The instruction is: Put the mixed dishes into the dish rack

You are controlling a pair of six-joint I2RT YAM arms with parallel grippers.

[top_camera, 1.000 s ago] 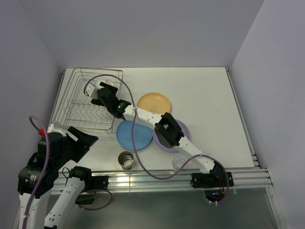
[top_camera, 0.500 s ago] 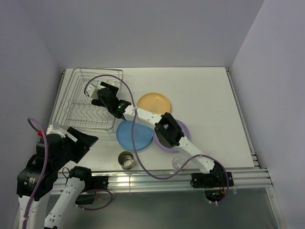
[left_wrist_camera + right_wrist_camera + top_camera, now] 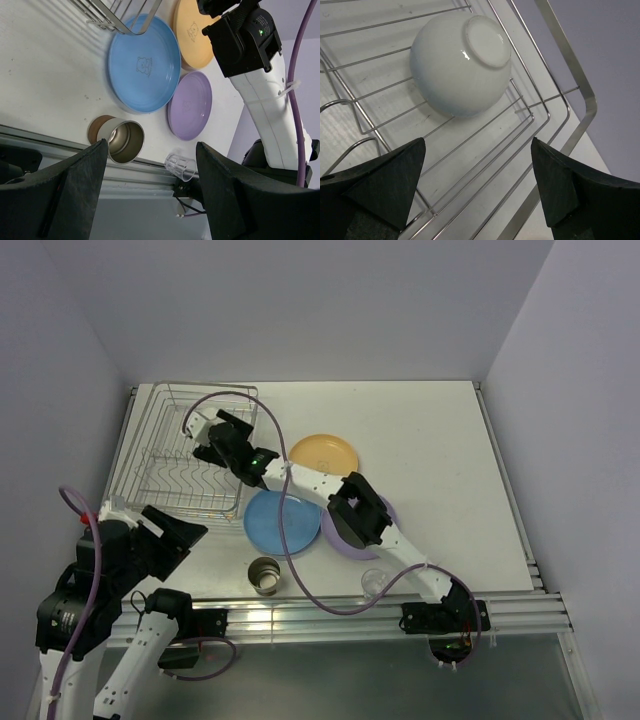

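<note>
White bowl [image 3: 460, 65] lies mouth-down in dish rack [image 3: 572, 60]; foot upward.

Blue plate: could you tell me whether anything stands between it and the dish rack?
On the table, nothing: the blue plate lies right at the dish rack's near corner. Above, the right arm reaches past its far edge into the rack, and a purple cable hangs across it.

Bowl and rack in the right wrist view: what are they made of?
Bowl: probably glazed white ceramic, since it is glossy with sharp highlights and has a foot ring, though it could be hard plastic. Rack: bare metal wire, silvery and shiny, likely steel.
</note>
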